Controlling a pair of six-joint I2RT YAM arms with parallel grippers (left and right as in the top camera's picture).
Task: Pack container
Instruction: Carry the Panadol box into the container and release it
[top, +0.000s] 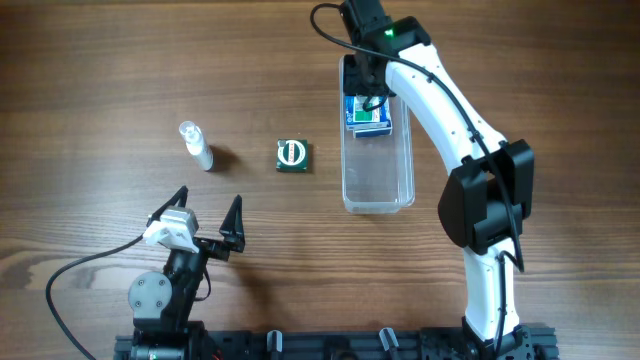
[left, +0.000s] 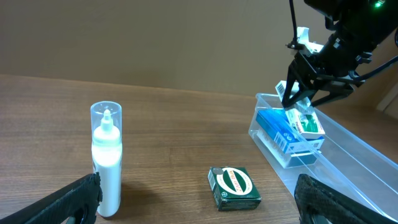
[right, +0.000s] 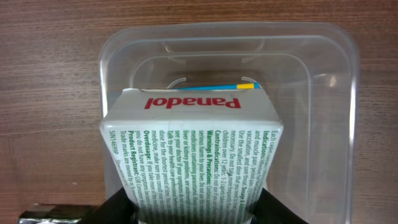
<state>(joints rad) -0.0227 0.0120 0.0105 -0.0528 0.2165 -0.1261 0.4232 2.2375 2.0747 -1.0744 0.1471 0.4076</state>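
A: Where was the container (top: 380, 182)?

B: On the table's right side, in front of the right arm. Its long axis ran straight away from the robot, with the near end pointing back at the base and the far end under the right gripper (top: 367, 100).

A: So which arm was nearer?

B: The right, by far, since it hung directly over the far end. The left gripper (top: 208, 208) sat near its own base with jaws spread wide, nothing in them, well apart from the tub. A green box (top: 293, 155) lay between them, and a small bottle (top: 195, 145) stood in front of the left gripper.

A: What was the right pincer doing?

B: It had the fingers at about half width, one on each side of a Panadol box (right: 193, 155). It looked like a grip, but I couldn't tell how firm.

A: Where was that box relative to the tub?

B: Inside the far end, tilted, on or just above a blue box (left: 280, 127) already lying there. Its length ran mostly upward, printed end flap facing up.

A: And next?

B: Prob. let go and lift straight up. The near half looked bare, so later items should fit there.
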